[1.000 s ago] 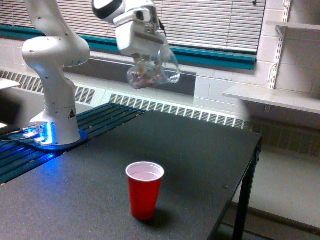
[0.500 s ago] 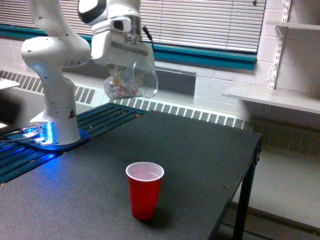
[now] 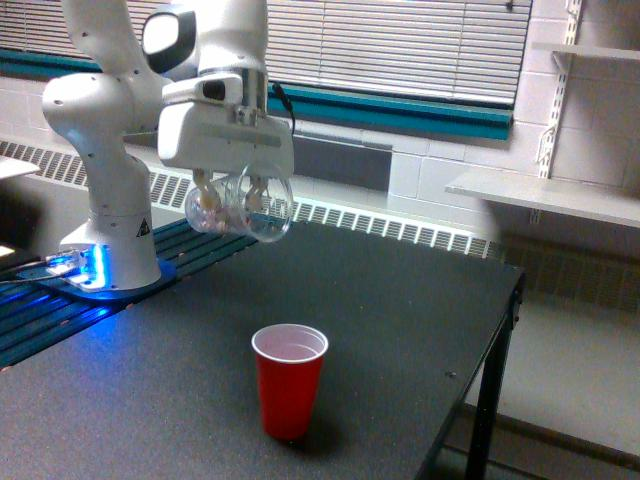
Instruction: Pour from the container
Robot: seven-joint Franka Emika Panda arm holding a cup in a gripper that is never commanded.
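Note:
The container (image 3: 240,208) is a clear rounded plastic cup with small pinkish-white pieces showing at its left side. It hangs tilted on its side above the dark table, with my gripper (image 3: 230,192) shut on it from above. A red plastic cup (image 3: 289,379) stands upright on the table, below the container and toward the exterior view's right, apart from it. Its inside looks pale.
The arm's white base (image 3: 112,235) stands at the exterior view's left on a blue-lit slatted platform (image 3: 60,300). The black table's edge (image 3: 500,330) drops off at the right. A wall shelf (image 3: 545,195) and window blinds lie behind.
My gripper has swung the container down and toward the exterior view's left, closer to the table. The red cup has not moved.

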